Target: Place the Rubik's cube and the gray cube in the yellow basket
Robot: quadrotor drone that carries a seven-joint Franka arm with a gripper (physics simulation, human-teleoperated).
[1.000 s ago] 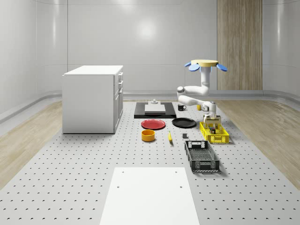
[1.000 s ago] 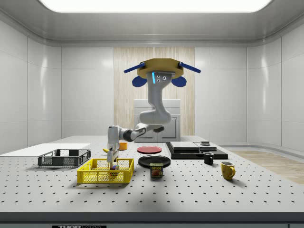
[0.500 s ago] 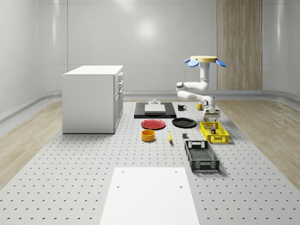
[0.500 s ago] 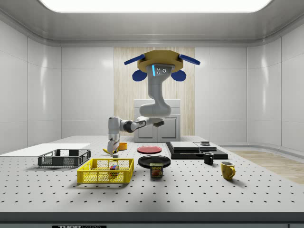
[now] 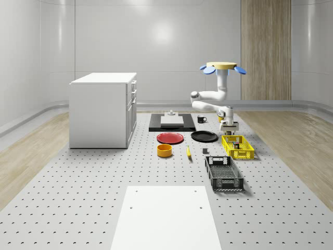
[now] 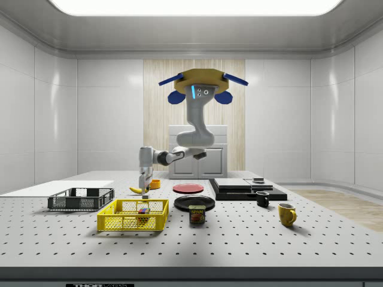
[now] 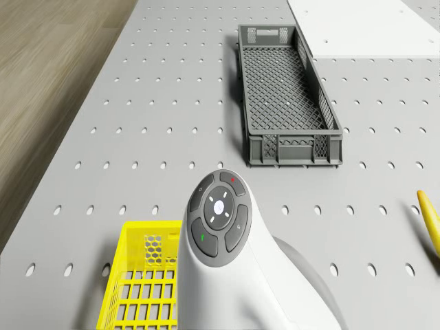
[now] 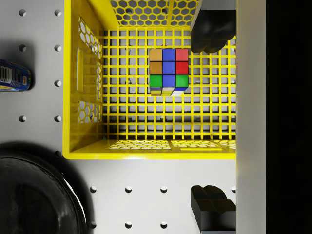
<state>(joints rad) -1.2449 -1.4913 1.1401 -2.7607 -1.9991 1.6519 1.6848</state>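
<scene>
Inventory, largest first, each placed against the yellow basket [image 5: 238, 146].

Table [image 5: 78, 198]: perforated grey top, carries everything below.

Cabinet [image 5: 103, 109]: white, well apart from the basket, toward the whole-scene view's left.

Drone [image 6: 203, 85]: my body, hovering high, above and behind the basket in the side view.

Arm [image 6: 192, 140]: mine, reaching down from the drone toward the basket.

Gray crate [image 7: 286, 94]: empty mesh tray, near the basket, lengthwise just beyond one end.

Basket: yellow mesh, upright on the table.

Black plate [image 5: 204, 136]: near the basket; its rim sits just beside one corner in the wrist view.

Gripper [image 8: 213, 117]: mine, above the basket and clear of it, fingers [image 8: 210, 31] spread wide, holding nothing.

Can [image 6: 197, 214]: just beside the basket.

Rubik's cube [image 8: 168, 71]: resting on the basket floor, under my open gripper.

Gray cube [image 5: 205, 151]: I take the small dark block on the table near the basket, on the plate side, to be it.

Task status, by my judgement: half done. Rubik's cube delivered; gray cube not yet fetched.
</scene>
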